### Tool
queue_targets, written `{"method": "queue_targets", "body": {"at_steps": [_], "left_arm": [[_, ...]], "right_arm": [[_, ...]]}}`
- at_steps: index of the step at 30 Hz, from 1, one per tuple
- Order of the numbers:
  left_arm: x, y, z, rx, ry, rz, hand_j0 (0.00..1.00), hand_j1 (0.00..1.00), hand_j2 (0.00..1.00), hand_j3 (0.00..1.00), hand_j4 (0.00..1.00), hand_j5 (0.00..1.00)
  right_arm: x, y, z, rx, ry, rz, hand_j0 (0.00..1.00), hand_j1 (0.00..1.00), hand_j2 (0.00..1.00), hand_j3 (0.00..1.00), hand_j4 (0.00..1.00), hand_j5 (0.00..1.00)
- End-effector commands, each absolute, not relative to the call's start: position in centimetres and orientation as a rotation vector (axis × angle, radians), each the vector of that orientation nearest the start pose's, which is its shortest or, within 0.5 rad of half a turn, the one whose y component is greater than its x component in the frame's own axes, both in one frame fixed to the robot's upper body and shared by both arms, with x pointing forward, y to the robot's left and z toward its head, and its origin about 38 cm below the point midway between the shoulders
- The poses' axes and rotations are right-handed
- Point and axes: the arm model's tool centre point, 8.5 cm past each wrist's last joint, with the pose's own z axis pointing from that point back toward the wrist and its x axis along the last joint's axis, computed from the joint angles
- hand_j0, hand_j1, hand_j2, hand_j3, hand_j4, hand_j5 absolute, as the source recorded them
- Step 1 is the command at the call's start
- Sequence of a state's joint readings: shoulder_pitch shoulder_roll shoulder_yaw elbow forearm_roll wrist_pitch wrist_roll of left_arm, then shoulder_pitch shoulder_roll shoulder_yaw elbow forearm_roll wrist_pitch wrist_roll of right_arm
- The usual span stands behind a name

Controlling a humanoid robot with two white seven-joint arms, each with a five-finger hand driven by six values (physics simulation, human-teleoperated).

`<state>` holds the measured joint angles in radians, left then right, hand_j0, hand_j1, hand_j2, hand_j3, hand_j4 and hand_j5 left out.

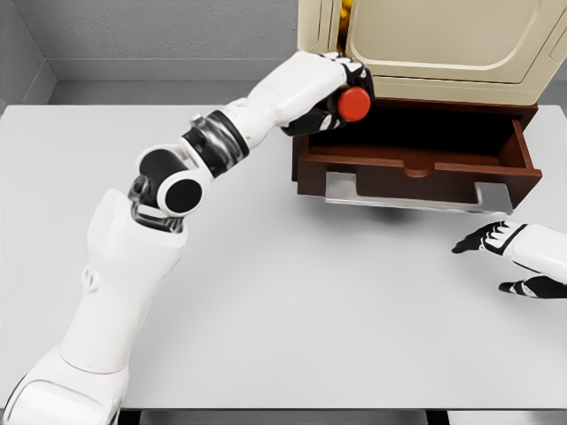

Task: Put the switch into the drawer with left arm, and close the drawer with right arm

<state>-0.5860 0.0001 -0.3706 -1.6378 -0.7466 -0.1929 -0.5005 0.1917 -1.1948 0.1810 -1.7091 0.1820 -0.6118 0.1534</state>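
Looking through the head view, we see our left hand [332, 88] raised over the far-left corner of the open dark brown wooden drawer [416, 164], its black-padded fingers wrapped around the switch with the round red button [353, 104], which faces toward us and slightly right. The switch sits inside the grasp, above the drawer's left end and not yet down in the cavity; we judge the coming move turns on this: the drawer's open interior lies just below and to the right of the hand, so a short lowering and release should drop the switch inside. The drawer's long axis runs left to right across the picture, with its front panel and grey metal handle [407, 197] toward us, pulled out from the cream-coloured cabinet [434, 40] behind it. The interior we can see looks dark and shadowed, and we cannot tell whether anything lies in it. Our right hand [518, 257] rests low on the flat white table [292, 310] at the right edge, fingers loose and spread, holding nothing; it lies near the drawer's right front corner, closer to the handle than the left hand's arm is, so it seems well placed for the later push to shut the drawer.
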Motion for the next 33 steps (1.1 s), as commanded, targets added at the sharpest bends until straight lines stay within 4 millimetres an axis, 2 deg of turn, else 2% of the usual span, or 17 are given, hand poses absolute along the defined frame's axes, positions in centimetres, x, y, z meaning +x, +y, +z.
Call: {"method": "queue_targets", "body": {"at_steps": [1, 2, 4, 5, 7, 9, 10, 11, 18, 21, 24, 28, 30, 31, 32, 33], "left_arm": [[43.4, 4.7, 28.4, 0.408, -1.991, -1.539, 0.4, 0.4, 0.4, 0.4, 0.4, 0.4], [43.5, 4.7, 28.4, 0.422, -1.991, -1.54, 0.41, 0.41, 0.41, 0.41, 0.41, 0.41], [43.4, 4.6, 28.3, 0.436, -1.988, -1.557, 0.51, 0.51, 0.51, 0.51, 0.51, 0.51], [43.4, 4.5, 28.3, 0.437, -1.991, -1.555, 0.64, 0.64, 0.64, 0.64, 0.64, 0.64], [43.3, 4.5, 28.3, 0.437, -1.992, -1.555, 0.81, 0.81, 0.81, 0.81, 0.81, 0.81], [43.3, 4.5, 28.3, 0.436, -1.991, -1.555, 0.84, 0.84, 0.84, 0.84, 0.84, 0.84], [43.3, 4.5, 28.3, 0.435, -1.993, -1.554, 0.84, 0.84, 0.84, 0.84, 0.84, 0.84], [43.3, 4.5, 28.3, 0.435, -1.993, -1.554, 0.84, 0.84, 0.84, 0.84, 0.84, 0.84], [43.1, 4.3, 28.2, 0.432, -1.992, -1.565, 0.84, 0.84, 0.84, 0.84, 0.84, 0.84], [42.9, 4.1, 28.3, 0.434, -1.998, -1.571, 0.84, 0.84, 0.84, 0.84, 0.84, 0.84], [41.9, 4.0, 29.4, 0.436, -2.051, -1.565, 0.84, 0.84, 0.84, 0.84, 0.84, 0.84], [41.5, 3.9, 29.4, 0.426, -2.064, -1.562, 0.84, 0.84, 0.84, 0.84, 0.84, 0.84], [39.9, 3.9, 29.8, 0.35, -2.122, -1.526, 0.84, 0.84, 0.84, 0.84, 0.84, 0.84], [38.9, 3.7, 30.0, 0.238, -2.168, -1.486, 0.89, 0.89, 0.89, 0.89, 0.89, 0.89], [38.7, 3.7, 30.2, 0.172, -2.183, -1.463, 0.97, 0.97, 0.97, 0.97, 0.97, 0.97], [38.7, 4.0, 30.2, 0.138, -2.187, -1.453, 1.0, 1.0, 1.0, 1.0, 1.0, 1.0]], "right_arm": [[29.5, -40.5, 18.3, -0.294, -1.451, 1.752, 0.85, 0.85, 0.85, 0.85, 0.85, 0.85], [29.5, -40.5, 18.3, -0.295, -1.45, 1.751, 0.86, 0.86, 0.86, 0.86, 0.86, 0.86], [29.4, -40.5, 18.2, -0.296, -1.449, 1.756, 0.86, 0.86, 0.86, 0.86, 0.86, 0.86], [29.4, -40.5, 18.2, -0.297, -1.448, 1.758, 0.86, 0.86, 0.86, 0.86, 0.86, 0.86], [29.4, -40.5, 18.2, -0.297, -1.448, 1.758, 0.86, 0.86, 0.86, 0.86, 0.86, 0.86], [29.4, -40.5, 18.2, -0.298, -1.447, 1.757, 0.93, 0.93, 0.93, 0.93, 0.93, 0.93], [29.5, -40.5, 18.2, -0.299, -1.448, 1.756, 1.0, 1.0, 1.0, 1.0, 1.0, 1.0], [29.4, -40.5, 18.2, -0.297, -1.447, 1.756, 1.0, 1.0, 1.0, 1.0, 1.0, 1.0], [29.4, -40.4, 18.3, -0.296, -1.452, 1.756, 1.0, 1.0, 1.0, 1.0, 1.0, 1.0], [29.4, -40.4, 18.3, -0.296, -1.453, 1.757, 0.9, 0.9, 0.9, 0.9, 0.9, 0.9], [29.2, -40.3, 18.1, -0.285, -1.45, 1.761, 0.86, 0.86, 0.86, 0.86, 0.86, 0.86], [29.2, -40.2, 18.2, -0.283, -1.448, 1.765, 0.87, 0.87, 0.87, 0.87, 0.87, 0.87], [29.2, -40.2, 18.2, -0.283, -1.448, 1.765, 0.88, 0.88, 0.88, 0.88, 0.88, 0.88], [29.2, -40.2, 18.2, -0.283, -1.448, 1.765, 0.89, 0.89, 0.89, 0.89, 0.89, 0.89], [29.2, -40.2, 18.2, -0.283, -1.448, 1.765, 0.92, 0.92, 0.92, 0.92, 0.92, 0.92], [29.2, -40.2, 18.2, -0.283, -1.448, 1.765, 0.93, 0.93, 0.93, 0.93, 0.93, 0.93]]}}
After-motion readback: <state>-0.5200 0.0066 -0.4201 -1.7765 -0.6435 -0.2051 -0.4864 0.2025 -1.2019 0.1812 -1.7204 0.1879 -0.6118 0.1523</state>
